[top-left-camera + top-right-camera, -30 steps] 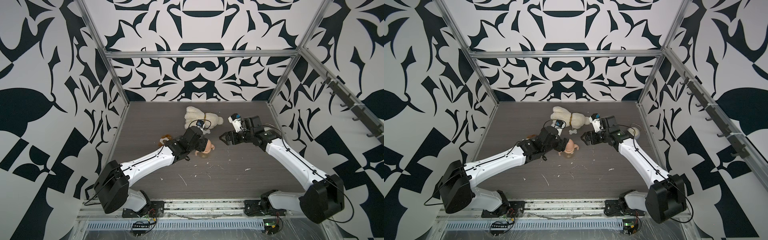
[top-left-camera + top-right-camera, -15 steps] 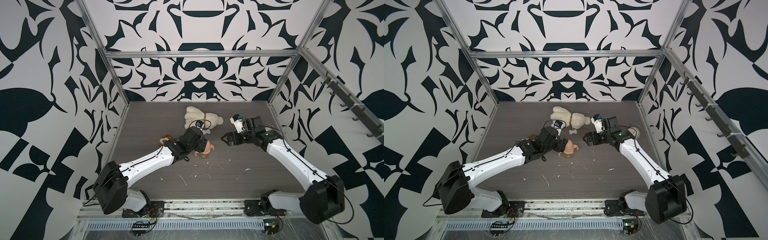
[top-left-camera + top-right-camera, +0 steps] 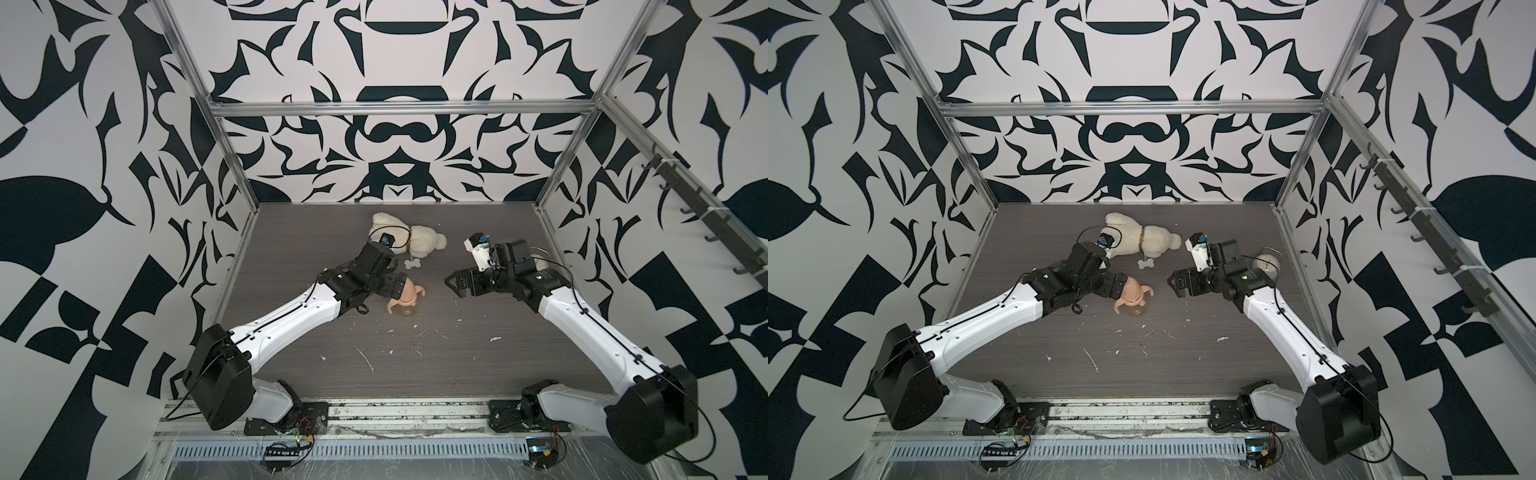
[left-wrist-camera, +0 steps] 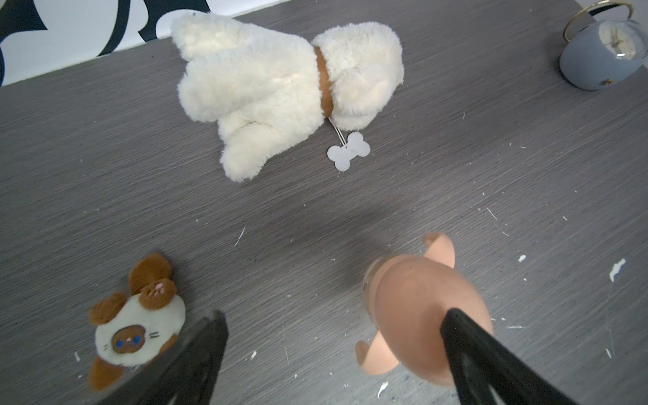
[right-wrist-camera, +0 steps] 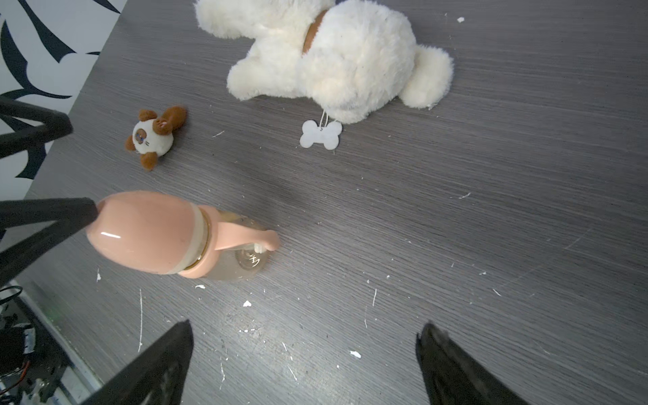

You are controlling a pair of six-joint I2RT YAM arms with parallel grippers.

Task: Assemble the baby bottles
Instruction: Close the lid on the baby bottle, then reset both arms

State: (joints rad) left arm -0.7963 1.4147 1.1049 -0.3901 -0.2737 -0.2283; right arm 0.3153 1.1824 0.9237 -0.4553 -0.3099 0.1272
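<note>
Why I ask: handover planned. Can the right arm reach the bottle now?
Probably yes: bare table lies between the open right tool and the upright bottle; the left tool is at its cap.

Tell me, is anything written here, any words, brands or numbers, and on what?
No text can be read in any view.
bone-shaped tag on the white plush: looks blank; any print is too faint to tell.
alarm clock face: marks too blurred to read.
baby bottle: no legible marking.
</note>
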